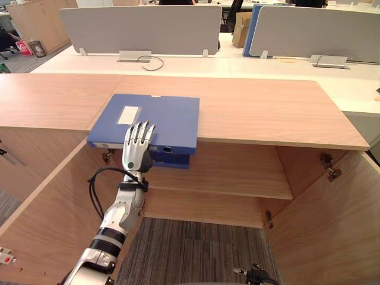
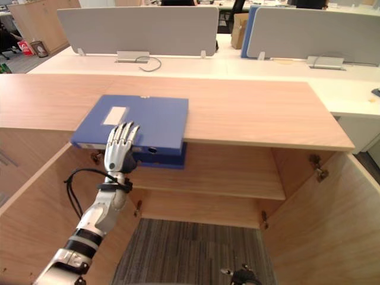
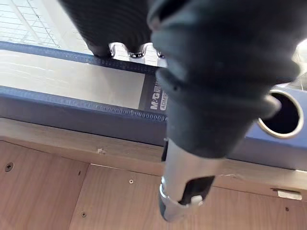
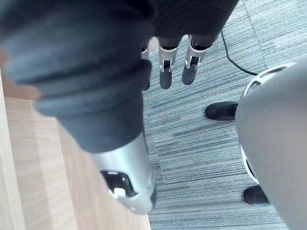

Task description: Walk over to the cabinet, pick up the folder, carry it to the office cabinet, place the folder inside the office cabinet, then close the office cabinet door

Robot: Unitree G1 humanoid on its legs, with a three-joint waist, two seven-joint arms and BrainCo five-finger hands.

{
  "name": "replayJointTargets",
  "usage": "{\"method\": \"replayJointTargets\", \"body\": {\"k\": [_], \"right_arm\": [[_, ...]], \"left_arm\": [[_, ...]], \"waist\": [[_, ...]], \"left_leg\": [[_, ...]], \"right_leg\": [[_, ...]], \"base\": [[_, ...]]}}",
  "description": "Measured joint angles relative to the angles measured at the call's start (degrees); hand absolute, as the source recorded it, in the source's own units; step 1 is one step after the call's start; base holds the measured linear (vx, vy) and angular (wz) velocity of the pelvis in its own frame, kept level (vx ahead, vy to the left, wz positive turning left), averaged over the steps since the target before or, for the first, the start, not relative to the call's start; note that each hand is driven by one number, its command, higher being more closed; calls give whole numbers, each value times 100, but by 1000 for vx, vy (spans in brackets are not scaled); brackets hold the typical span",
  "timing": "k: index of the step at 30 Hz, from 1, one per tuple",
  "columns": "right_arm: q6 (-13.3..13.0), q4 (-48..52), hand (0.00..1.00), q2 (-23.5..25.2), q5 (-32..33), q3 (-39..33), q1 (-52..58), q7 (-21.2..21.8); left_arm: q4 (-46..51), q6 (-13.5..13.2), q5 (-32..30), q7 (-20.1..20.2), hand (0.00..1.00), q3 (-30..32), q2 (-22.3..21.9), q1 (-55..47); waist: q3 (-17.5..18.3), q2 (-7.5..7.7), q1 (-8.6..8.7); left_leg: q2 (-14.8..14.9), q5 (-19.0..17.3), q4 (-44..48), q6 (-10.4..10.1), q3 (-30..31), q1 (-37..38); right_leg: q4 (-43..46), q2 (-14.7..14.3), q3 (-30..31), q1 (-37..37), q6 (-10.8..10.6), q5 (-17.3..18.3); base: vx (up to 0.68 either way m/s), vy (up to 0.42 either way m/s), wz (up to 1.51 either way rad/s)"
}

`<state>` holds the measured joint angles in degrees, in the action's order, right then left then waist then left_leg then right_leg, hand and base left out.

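A blue folder with a white label lies flat on the wooden cabinet top, left of centre. Its thick spine faces me and sticks out a little past the front edge. My left hand reaches up from below. Its straight fingers rest on the folder's near edge, and it is open. In the left wrist view the folder's spine and its round finger hole show past the hand, with the thumb hanging free below the cabinet edge. My right hand hangs over grey carpet with its fingers relaxed and holds nothing.
Below the top, the cabinet stands with both doors swung out, left door and right door, and a shelf inside with another blue folder on it. Behind it are white desks with grey divider screens. Grey carpet lies between the doors.
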<state>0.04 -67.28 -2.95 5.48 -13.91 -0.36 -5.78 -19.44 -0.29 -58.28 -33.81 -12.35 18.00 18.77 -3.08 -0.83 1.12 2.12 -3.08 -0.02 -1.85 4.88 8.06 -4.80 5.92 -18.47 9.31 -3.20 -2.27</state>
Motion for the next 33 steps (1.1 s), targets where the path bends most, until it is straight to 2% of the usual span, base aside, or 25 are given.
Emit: {"method": "replayJointTargets", "body": {"k": [4, 9, 16, 20, 21, 24, 26, 27, 29, 31, 33], "right_arm": [[-1, 0, 0, -41, 3, 20, -13, 15], [-2, 0, 0, -101, 4, 68, -47, 71], [-6, -1, 0, -147, 4, 273, -36, 74], [-6, -2, 0, -144, 4, 271, -11, 60], [-4, -3, 0, -136, 7, 267, 14, 55], [-6, -4, 0, -115, 44, 265, 40, 28], [-26, 11, 0, -96, 313, 265, 138, 5], [-35, 17, 0, -100, 368, 267, 160, 4], [-76, 112, 0, -105, 511, 281, 249, 7], [-136, 364, 0, -119, 784, 349, 409, 59], [-198, 560, 0, -141, 1123, 475, 576, 108]], "left_arm": [[-209, 8, 4, 14, 100, 17, 111, 369], [-437, 48, 5, -17, 100, 27, 260, 558], [-222, 12, 17, -26, 100, 16, 228, 662], [851, 1, 106, 52, 100, -191, 25, 144], [1551, -117, 224, 162, 100, -455, -62, -272], [2527, -528, 518, 499, 100, -626, -215, -871], [3408, -1115, 1474, 967, 100, -627, -447, -1444], [3570, -1224, 1807, 1077, 100, -614, -494, -1551], [4033, -1447, 2880, 1456, 100, -311, -670, -1912], [4313, -1607, 5272, 2089, 100, 354, -792, -2308], [4533, -1641, 7577, 2540, 100, 1192, -995, -2720]], "waist": [[0, 0, 5], [-5, -7, 110], [-22, -26, 151], [-52, -56, 138], [-64, -77, 105], [-73, -95, 63], [-66, -112, -33], [-64, -116, -66], [-49, -141, -110], [-14, -200, -124], [23, -239, -159]], "left_leg": [[-1, 0, 1, 0, -40, 10], [-1, -2, 4, 0, -122, 26], [3, -2, 7, -1, -127, 29], [-1, -9, 1, 9, -124, 28], [-2, -16, 1, 19, -121, 27], [-9, -18, 31, 23, -115, 0], [-7, -18, 42, 23, -118, 1], [-5, -18, 49, 23, -120, 2], [13, -19, 89, 20, -127, 7], [44, -36, 129, -4, -153, 6], [90, -60, 144, -45, -192, 0]], "right_leg": [[-2, 1, 34, -2, -1, -20], [-19, 1, 131, -27, -3, -54], [-31, -1, 141, -28, -8, -61], [-6, 2, 141, -30, -8, -61], [-5, 4, 141, -29, -8, -61], [-1, 22, 161, -37, -14, -59], [1, 20, 189, -41, -18, -55], [2, 18, 200, -40, -19, -53], [56, 9, 233, -46, -38, -37], [179, -3, 299, -94, -57, 17], [328, -23, 363, -184, -44, 84]], "base": [[-12, 33, -5], [-23, 39, -9], [-11, 14, -1], [15, 29, 0], [12, 35, 1], [4, 15, 1], [-18, 34, -4], [-44, 25, -3], [-53, 13, -4], [-76, 11, -9], [-88, 4, -12]]}}
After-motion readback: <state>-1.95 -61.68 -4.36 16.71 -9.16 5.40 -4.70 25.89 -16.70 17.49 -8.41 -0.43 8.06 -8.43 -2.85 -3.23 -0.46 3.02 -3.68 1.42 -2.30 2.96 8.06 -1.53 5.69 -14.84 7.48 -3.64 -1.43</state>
